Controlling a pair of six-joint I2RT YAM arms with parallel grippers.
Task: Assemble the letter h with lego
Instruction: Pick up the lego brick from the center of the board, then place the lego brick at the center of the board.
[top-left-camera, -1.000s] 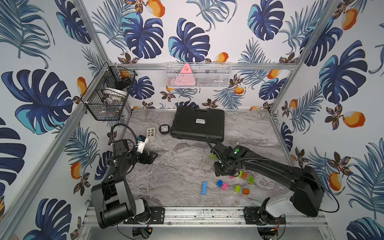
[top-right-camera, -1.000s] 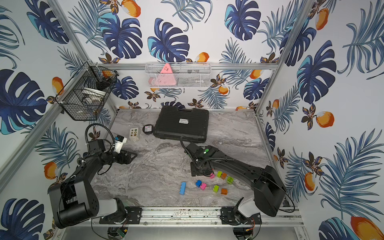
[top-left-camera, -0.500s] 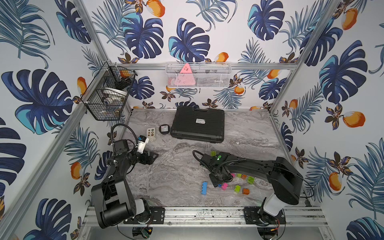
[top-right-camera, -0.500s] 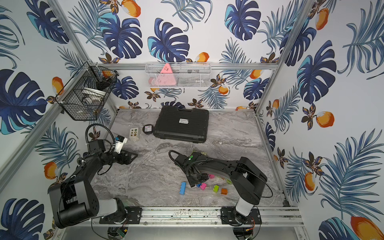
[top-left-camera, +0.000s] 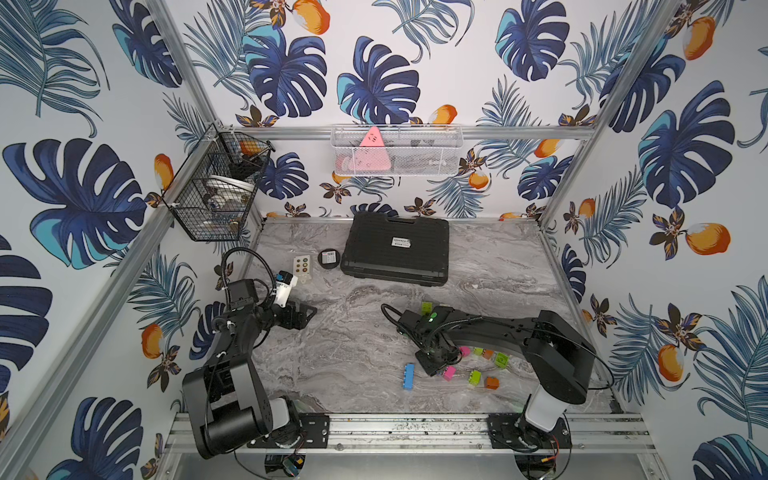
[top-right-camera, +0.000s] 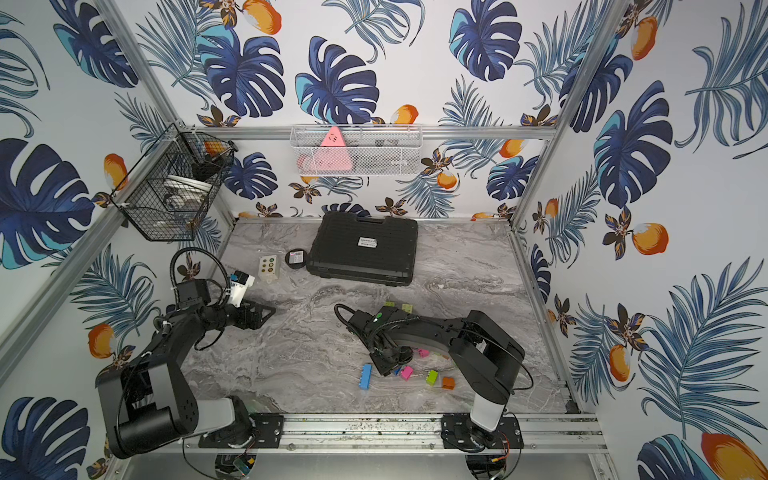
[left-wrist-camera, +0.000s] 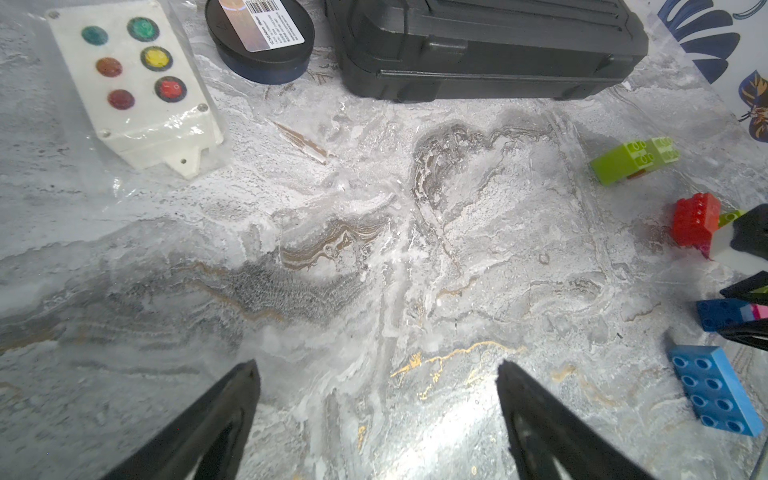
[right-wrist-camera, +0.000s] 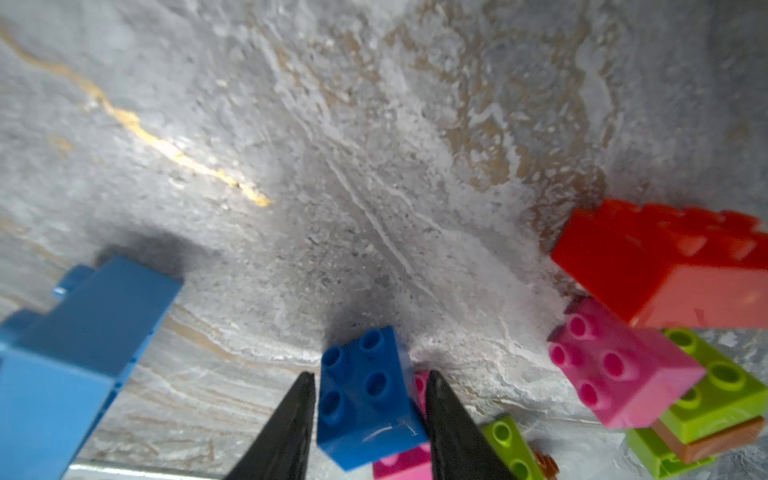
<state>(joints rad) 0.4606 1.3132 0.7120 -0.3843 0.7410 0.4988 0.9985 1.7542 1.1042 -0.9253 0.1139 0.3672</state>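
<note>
Marble-look desk (top-left-camera: 353, 332) had the lego (top-left-camera: 475, 377) scattered up front, on the right arm's side. Small dark blue brick (right-wrist-camera: 365, 399) sat right between the jaws of the right claw (right-wrist-camera: 370, 373), which hugged both its sides; couldn't tell if they actually pinched it. One long light-blue brick (top-left-camera: 408, 376) lay just beside, lengthwise front to back, plus one red brick (right-wrist-camera: 648, 257). Left claw (left-wrist-camera: 376, 363) hung spread wide, empty, well apart.

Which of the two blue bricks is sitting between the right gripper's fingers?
The small dark blue brick with four studs, in the right gripper. The long light blue brick lies apart, untouched.
</note>
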